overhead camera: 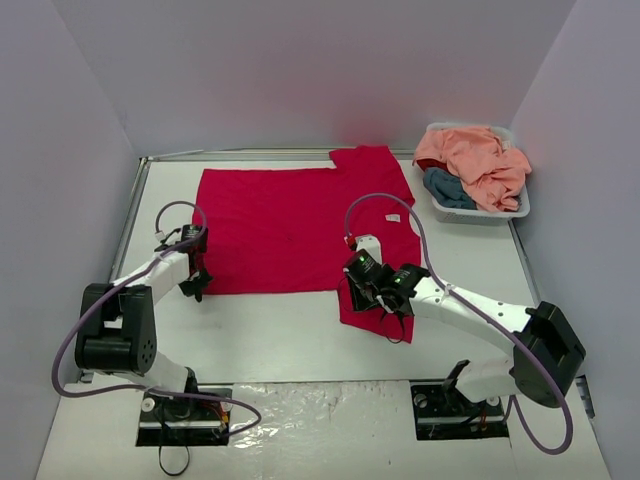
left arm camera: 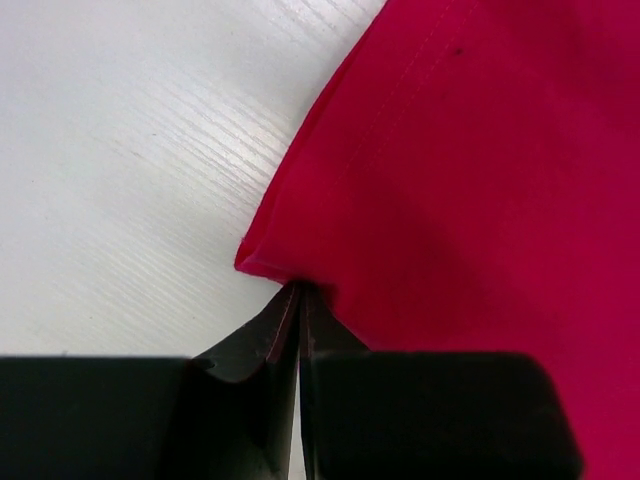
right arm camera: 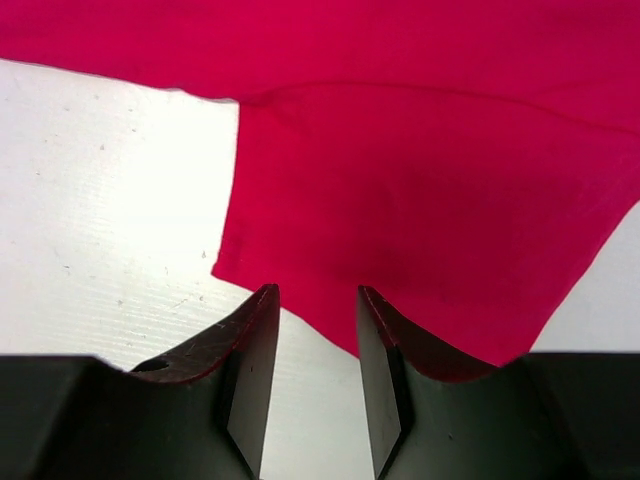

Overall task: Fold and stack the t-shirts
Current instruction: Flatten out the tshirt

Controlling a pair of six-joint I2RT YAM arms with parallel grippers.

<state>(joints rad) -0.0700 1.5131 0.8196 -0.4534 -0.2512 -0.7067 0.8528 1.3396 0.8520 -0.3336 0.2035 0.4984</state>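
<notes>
With the left gripper [left arm camera: 299, 290] I am pinching a corner of the crimson-red cloth t-shirt [overhead camera: 290, 225]; the right gripper [right arm camera: 317, 291] is gaping over its sleeve.

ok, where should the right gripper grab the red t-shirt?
Take the near sleeve of the red t-shirt at its free edge, from the robot's side, low: it lies flat, sticking out past the body, right ahead of the open right gripper. The left gripper pinches the hem corner.
</notes>
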